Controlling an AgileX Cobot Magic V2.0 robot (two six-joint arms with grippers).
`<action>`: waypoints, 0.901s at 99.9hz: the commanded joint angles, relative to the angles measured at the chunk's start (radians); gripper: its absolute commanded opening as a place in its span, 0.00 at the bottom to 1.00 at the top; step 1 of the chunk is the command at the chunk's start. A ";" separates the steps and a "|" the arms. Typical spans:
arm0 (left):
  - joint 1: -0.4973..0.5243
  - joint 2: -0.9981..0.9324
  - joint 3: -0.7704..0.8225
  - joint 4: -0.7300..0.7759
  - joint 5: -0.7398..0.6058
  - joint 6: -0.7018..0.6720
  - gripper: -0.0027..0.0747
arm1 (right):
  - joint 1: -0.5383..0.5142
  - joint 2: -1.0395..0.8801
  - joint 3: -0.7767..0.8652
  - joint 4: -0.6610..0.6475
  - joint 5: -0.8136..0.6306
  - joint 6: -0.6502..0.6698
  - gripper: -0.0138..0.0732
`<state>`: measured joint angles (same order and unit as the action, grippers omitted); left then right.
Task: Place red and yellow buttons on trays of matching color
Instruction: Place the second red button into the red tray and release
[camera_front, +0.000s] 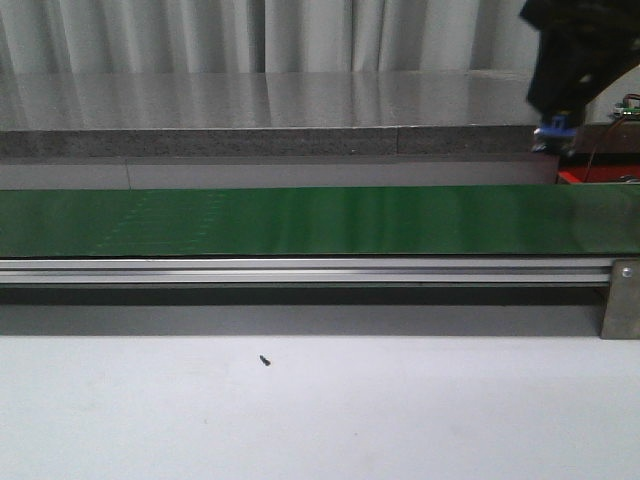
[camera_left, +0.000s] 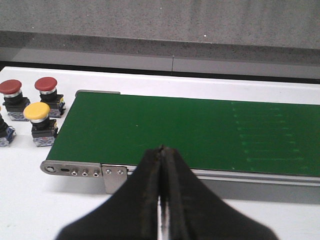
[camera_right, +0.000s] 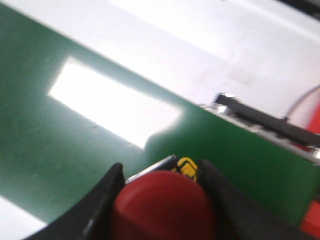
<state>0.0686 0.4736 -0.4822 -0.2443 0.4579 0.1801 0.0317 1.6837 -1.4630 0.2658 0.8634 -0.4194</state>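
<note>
My right gripper (camera_right: 161, 169) is shut on a red button (camera_right: 162, 205), held above the green conveyor belt (camera_right: 60, 150). In the front view that arm (camera_front: 575, 55) hangs at the far right, and the button's blue base (camera_front: 553, 128) shows below it. A strip of the red tray (camera_front: 575, 177) lies just beneath, beyond the belt. My left gripper (camera_left: 161, 151) is shut and empty in front of the belt's end. Past that end, two red buttons (camera_left: 10, 90) (camera_left: 46, 85) and a yellow button (camera_left: 37, 112) stand on the white table. No yellow tray is in view.
The conveyor (camera_front: 300, 220) runs most of the width of the table, with an aluminium rail (camera_front: 300, 270) along its near side. A grey ledge (camera_front: 200, 145) runs behind it. Cables (camera_right: 300, 105) lie near the belt's right end. A small dark speck (camera_front: 264, 360) sits on the white table.
</note>
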 joint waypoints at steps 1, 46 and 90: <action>-0.005 0.003 -0.029 -0.015 -0.075 -0.007 0.01 | -0.099 -0.053 -0.078 -0.003 -0.011 0.000 0.25; -0.005 0.003 -0.029 -0.015 -0.075 -0.007 0.01 | -0.458 0.121 -0.164 -0.002 -0.093 0.000 0.25; -0.005 0.003 -0.029 -0.015 -0.075 -0.007 0.01 | -0.458 0.312 -0.164 0.007 -0.191 0.000 0.25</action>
<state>0.0686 0.4736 -0.4822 -0.2443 0.4579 0.1801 -0.4265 2.0310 -1.5944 0.2574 0.7220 -0.4186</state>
